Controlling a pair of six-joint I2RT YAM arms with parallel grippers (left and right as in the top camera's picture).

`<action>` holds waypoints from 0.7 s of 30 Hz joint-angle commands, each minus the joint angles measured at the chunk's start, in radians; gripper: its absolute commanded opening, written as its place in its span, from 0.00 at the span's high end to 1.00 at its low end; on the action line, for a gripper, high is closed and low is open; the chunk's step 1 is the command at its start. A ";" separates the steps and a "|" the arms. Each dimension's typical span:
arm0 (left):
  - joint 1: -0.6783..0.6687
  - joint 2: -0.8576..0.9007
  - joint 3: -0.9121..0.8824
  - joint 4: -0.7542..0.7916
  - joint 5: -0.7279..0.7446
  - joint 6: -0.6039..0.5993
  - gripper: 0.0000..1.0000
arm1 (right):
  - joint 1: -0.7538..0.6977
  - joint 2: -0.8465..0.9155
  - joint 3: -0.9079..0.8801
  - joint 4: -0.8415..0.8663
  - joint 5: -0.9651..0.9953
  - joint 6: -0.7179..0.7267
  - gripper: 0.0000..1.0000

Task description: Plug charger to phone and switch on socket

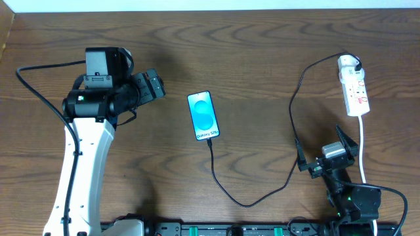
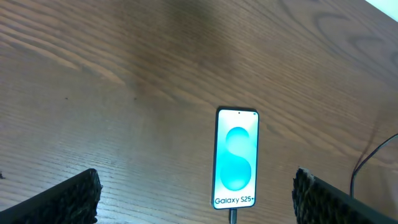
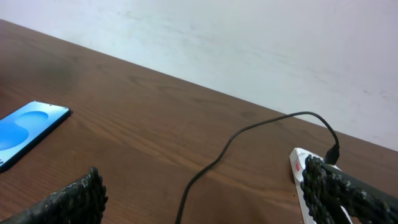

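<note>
The phone (image 1: 203, 115) lies flat mid-table with its blue screen lit; it also shows in the left wrist view (image 2: 236, 158) and the right wrist view (image 3: 28, 127). The charger cable (image 1: 246, 204) has its black tip at the phone's bottom edge (image 2: 233, 216). It loops right and up to a black plug (image 1: 350, 63) seated in the socket (image 1: 355, 92), a white power strip at the far right, also in the right wrist view (image 3: 301, 173). My left gripper (image 1: 157, 86) (image 2: 199, 205) is open and empty, left of the phone. My right gripper (image 1: 323, 149) (image 3: 205, 199) is open and empty, in front of the socket.
The power strip's white cord (image 1: 363, 151) runs down past my right arm to the table's front edge. The black cable (image 3: 249, 134) crosses the table between phone and socket. A pale wall stands behind the table's far edge.
</note>
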 commanded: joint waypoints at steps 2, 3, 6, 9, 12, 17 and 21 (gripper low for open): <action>0.003 -0.005 0.005 -0.002 -0.013 0.010 0.02 | 0.010 -0.007 -0.005 -0.001 -0.006 0.006 0.01; 0.003 -0.005 0.005 -0.002 -0.013 0.010 0.02 | 0.010 -0.007 -0.005 -0.001 -0.006 0.007 0.01; 0.003 -0.005 0.005 -0.002 -0.013 0.010 0.02 | 0.010 -0.007 -0.005 -0.001 -0.006 0.007 0.01; 0.003 -0.005 0.005 -0.002 -0.013 0.010 0.02 | 0.010 -0.007 -0.005 -0.001 -0.006 0.006 0.01; 0.003 -0.005 0.005 -0.003 -0.013 0.010 0.02 | 0.010 -0.007 -0.005 -0.001 -0.006 0.006 0.01; 0.003 -0.009 0.004 -0.002 -0.026 0.010 0.02 | 0.010 -0.007 -0.005 -0.001 -0.006 0.007 0.01; 0.003 -0.077 -0.023 -0.002 -0.088 0.014 0.02 | 0.010 -0.007 -0.005 -0.001 -0.006 0.006 0.01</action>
